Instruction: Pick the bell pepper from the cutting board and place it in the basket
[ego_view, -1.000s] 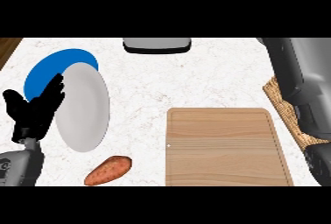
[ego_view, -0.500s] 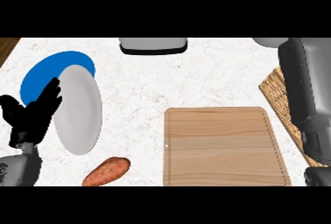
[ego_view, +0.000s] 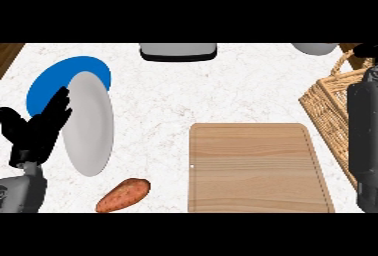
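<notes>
Reaching over the wicker basket (ego_view: 325, 107) at the right edge of the view, the robot's right arm shows only as a long dark forearm; its right hand (ego_view: 365, 50) is a dark shape at the upper corner, and whether its fingers are spread or curled round something I cannot tell. The bell pepper shows nowhere: the wooden cutting board (ego_view: 255, 167) lies bare in the lower middle of the desk (ego_view: 221, 90), and no pepper is visible in the part of the basket that shows. My judgement is that the pepper is either hidden in that hand or already down among the wicker walls, since the arm is placed just where a drop into the basket would call for it.

At the left edge the left hand (ego_view: 33, 132) rests with fingers straight and spread, holding nothing, well out of the way of the work. Just beside it lies a grey plate (ego_view: 92, 125), overlapping a blue plate (ego_view: 63, 80) behind it. A sweet potato (ego_view: 123, 195) lies on the desk near the lower edge, between the grey plate and the board, touching neither. A grey and black object (ego_view: 179, 51) sits at the far edge, too cropped to name.
</notes>
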